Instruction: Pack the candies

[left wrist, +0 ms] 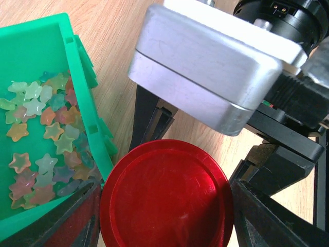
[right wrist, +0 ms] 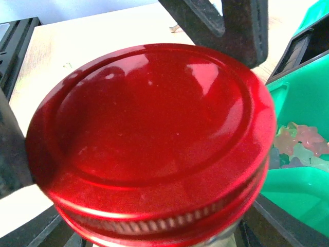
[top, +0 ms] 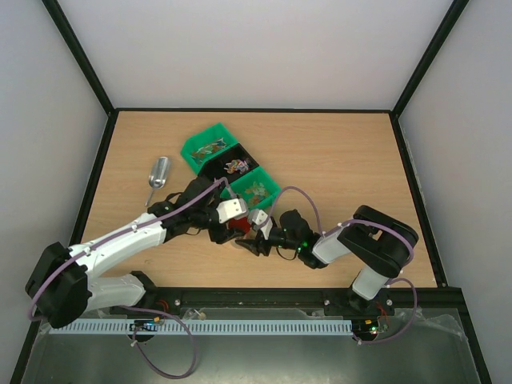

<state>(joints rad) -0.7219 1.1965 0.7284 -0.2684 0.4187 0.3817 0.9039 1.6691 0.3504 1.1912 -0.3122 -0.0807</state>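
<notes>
A jar with a red lid (top: 238, 230) stands on the table by the near green bin (top: 256, 190). My left gripper (left wrist: 164, 216) comes from above, its fingers (left wrist: 77, 216) pressed on both sides of the red lid (left wrist: 167, 198). My right gripper (right wrist: 146, 206) grips the jar just under the lid (right wrist: 149, 128), one finger (right wrist: 13, 164) on each side. In the top view the left gripper (top: 230, 218) and right gripper (top: 254, 238) meet at the jar. Small star-shaped candies (left wrist: 41, 134) in mixed colours lie in the green bin, also in the right wrist view (right wrist: 303, 144).
A second green bin (top: 210, 148) and a black bin (top: 236, 166) with candies stand in a row behind. A silver metal scoop (top: 158, 176) lies to their left. The green bin's wall (left wrist: 85, 103) is right beside the jar.
</notes>
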